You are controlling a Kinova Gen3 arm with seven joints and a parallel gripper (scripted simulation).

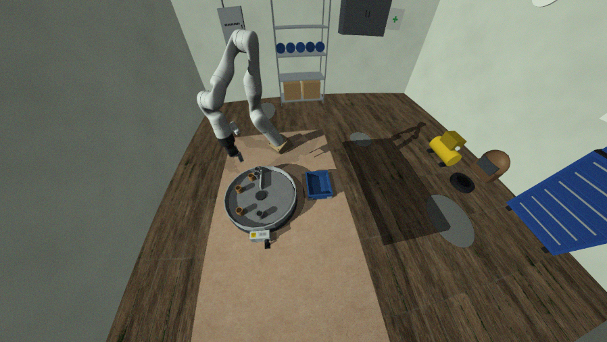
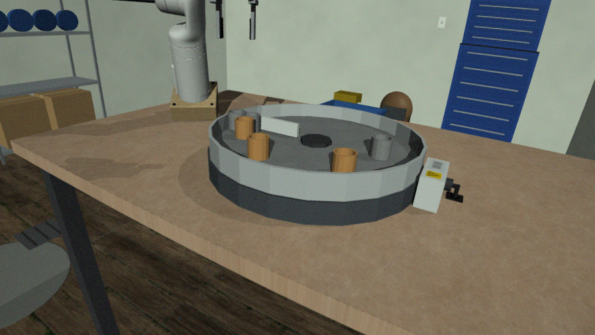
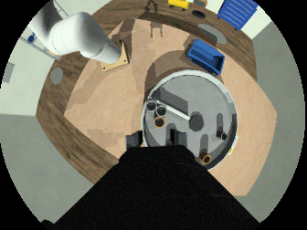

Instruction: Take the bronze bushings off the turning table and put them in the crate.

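Note:
The turning table (image 1: 278,186) (image 2: 291,185) (image 3: 206,96) carries three bronze and three steel bushings, all upright. One bronze bushing (image 1: 251,177) (image 2: 244,130) stands close to two steel bushings, one (image 2: 235,120) behind and one (image 2: 256,122) beside it, at the white bar's outer end. A second bronze bushing (image 1: 238,189) (image 2: 258,149) stands on the rim side; the gripper mostly hides it in the wrist view. A third bronze bushing (image 1: 240,211) (image 2: 344,161) and a steel one (image 2: 380,148) stand apart. The blue crate (image 1: 320,197) (image 2: 362,108) shows no bushings inside. My gripper (image 2: 236,37) (image 3: 156,135) is open and empty, high above the table.
A white bar (image 1: 260,180) (image 2: 279,126) (image 3: 175,112) spans from near the rim towards the dark hub (image 1: 260,195) (image 2: 315,140). The raised rim surrounds the bushings. A white box (image 1: 259,235) (image 2: 431,187) with a black fitting sits outside the rim. The arm's wooden base (image 2: 194,112) is behind.

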